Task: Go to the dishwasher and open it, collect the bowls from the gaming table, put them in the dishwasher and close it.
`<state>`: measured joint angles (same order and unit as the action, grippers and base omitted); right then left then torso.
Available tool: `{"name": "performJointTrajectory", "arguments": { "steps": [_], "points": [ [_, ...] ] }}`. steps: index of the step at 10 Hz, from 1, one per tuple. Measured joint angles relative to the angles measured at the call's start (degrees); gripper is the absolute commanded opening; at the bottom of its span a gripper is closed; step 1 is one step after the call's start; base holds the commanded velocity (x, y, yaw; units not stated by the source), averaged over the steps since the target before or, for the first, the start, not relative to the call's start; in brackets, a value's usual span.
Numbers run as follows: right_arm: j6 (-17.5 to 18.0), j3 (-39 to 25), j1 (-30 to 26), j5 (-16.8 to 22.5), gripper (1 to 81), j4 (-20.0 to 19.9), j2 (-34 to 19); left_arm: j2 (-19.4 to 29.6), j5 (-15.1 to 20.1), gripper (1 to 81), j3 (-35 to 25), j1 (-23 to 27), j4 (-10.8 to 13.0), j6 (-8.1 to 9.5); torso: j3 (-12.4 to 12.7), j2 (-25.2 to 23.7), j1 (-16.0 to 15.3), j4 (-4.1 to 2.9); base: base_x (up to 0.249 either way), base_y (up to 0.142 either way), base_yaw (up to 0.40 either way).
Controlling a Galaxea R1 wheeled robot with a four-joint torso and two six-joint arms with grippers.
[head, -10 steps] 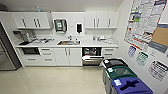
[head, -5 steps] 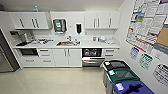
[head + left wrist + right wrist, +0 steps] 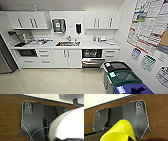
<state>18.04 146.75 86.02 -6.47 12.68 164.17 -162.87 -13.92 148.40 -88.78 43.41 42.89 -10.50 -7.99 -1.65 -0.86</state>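
I face the dishwasher [image 3: 92, 58], its door already dropped open under the table [image 3: 87, 45] right of the sink [image 3: 68, 44], ready for loading, with a white bowl [image 3: 70, 125] by my left wrist and a yellow bowl [image 3: 120, 131] by my right, though I cannot tell how my fingers sit.

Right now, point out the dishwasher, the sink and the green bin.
dishwasher [image 3: 92, 62]: head view, steel front of its lowered door.
sink [image 3: 67, 44]: head view, basin.
green bin [image 3: 123, 77]: head view, lid.

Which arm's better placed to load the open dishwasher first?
Right, tentatively: the dishwasher sits right of centre in the head view, door open; a yellow bowl shows at the right wrist, a white bowl at the left.
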Motion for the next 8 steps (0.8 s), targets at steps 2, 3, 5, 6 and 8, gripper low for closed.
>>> {"name": "performJointTrajectory", "arguments": {
  "steps": [2, 3, 5, 6, 8],
  "points": [
    [0.0, 0.0, 0.0, 0.0, 1.0, 0.0, 0.0, 0.0, 0.0, 1.0, 0.0, 0.0, -0.1, 0.02, 0.0, 0.0, 0.0, 0.0, 0.099, 0.0, 0.0],
    [0.0, 0.0, 0.0, 0.0, 1.0, 0.0, 0.0, 0.0, 0.0, 1.0, 0.0, 0.0, -0.1, 0.02, 0.0, 0.0, 0.0, 0.0, 0.103, 0.0, 0.0],
    [0.0, 0.0, 0.0, 0.0, 1.0, 0.0, 0.0, 0.0, 0.0, 1.0, 0.0, 0.0, -0.1, 0.02, 0.0, 0.0, 0.0, 0.0, 0.103, 0.0, 0.0],
    [0.0, 0.0, 0.0, 0.1, 1.0, 0.0, 0.0, 0.0, 0.0, 1.0, 0.0, 0.0, -0.1, 0.02, 0.0, 0.0, 0.0, 0.0, 0.103, 0.0, 0.0],
    [0.0, 0.0, 0.0, 0.1, 1.0, 0.0, 0.0, 0.0, 0.0, 1.0, 0.0, 0.0, -0.1, 0.02, 0.0, 0.0, 0.0, 0.0, 0.103, 0.0, 0.0]
  ]
}}
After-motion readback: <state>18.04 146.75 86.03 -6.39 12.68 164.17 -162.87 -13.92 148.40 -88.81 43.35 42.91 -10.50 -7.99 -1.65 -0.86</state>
